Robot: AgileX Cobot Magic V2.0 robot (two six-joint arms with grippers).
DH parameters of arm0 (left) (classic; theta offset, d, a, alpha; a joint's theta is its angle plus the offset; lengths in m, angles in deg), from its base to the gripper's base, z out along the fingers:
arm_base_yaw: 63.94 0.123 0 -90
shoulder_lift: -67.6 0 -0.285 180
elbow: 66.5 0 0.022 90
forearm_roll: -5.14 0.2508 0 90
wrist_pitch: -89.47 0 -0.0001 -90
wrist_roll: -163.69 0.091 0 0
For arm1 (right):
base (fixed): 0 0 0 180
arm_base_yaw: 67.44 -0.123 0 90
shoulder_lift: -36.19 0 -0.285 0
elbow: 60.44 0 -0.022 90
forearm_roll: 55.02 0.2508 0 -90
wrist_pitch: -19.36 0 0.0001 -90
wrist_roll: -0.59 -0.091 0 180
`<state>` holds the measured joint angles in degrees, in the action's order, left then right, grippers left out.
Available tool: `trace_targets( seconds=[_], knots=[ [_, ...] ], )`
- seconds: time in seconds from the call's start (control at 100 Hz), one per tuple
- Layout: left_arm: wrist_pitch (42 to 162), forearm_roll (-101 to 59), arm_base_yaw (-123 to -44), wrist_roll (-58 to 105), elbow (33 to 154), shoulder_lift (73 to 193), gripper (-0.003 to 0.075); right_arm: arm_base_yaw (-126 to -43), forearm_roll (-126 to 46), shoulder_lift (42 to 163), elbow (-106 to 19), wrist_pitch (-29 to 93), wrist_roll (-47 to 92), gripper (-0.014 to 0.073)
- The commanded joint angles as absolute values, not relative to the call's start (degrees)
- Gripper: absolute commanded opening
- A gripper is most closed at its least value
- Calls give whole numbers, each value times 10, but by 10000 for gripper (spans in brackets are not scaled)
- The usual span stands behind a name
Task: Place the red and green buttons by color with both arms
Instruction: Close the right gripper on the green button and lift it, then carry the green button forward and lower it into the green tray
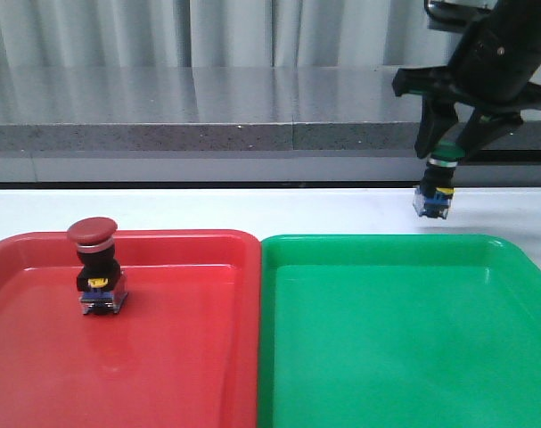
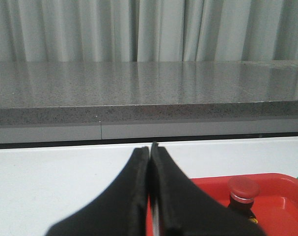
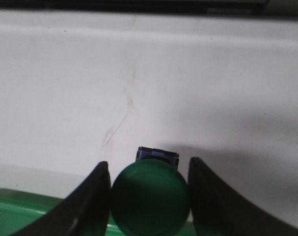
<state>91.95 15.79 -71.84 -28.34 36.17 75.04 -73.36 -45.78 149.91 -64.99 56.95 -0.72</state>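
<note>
The red button (image 1: 96,263) stands upright in the red tray (image 1: 190,357), at its far left. It also shows in the left wrist view (image 2: 243,189). My left gripper (image 2: 149,147) is shut and empty, back from the red tray (image 2: 281,206); it is out of the front view. My right gripper (image 1: 444,152) is shut on the green button (image 1: 438,183) by its cap. It holds the button over the white table just behind the green tray (image 1: 386,357). In the right wrist view the green cap (image 3: 149,196) sits between both fingers (image 3: 92,201).
The two trays lie side by side at the table's front, red on the left and green on the right. A grey stone ledge (image 1: 208,134) and a curtain run behind the white table. The green tray's rim (image 3: 21,206) lies just below my right gripper.
</note>
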Motion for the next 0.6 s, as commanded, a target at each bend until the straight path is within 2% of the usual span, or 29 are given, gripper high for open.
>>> trace_targets(
  seconds=[0.0, 0.27, 0.59],
  knots=[
    [874, 157, -718, -285, 337, 732, -19, -735, -457, 1438, -676, 576, -6, 237],
    [874, 157, -718, -285, 337, 732, -19, -772, -458, 1372, -659, 636, -12, 237],
    [874, 157, -718, -285, 337, 732, -19, -831, -507, 1307, -508, 564, -97, 237]
  ],
)
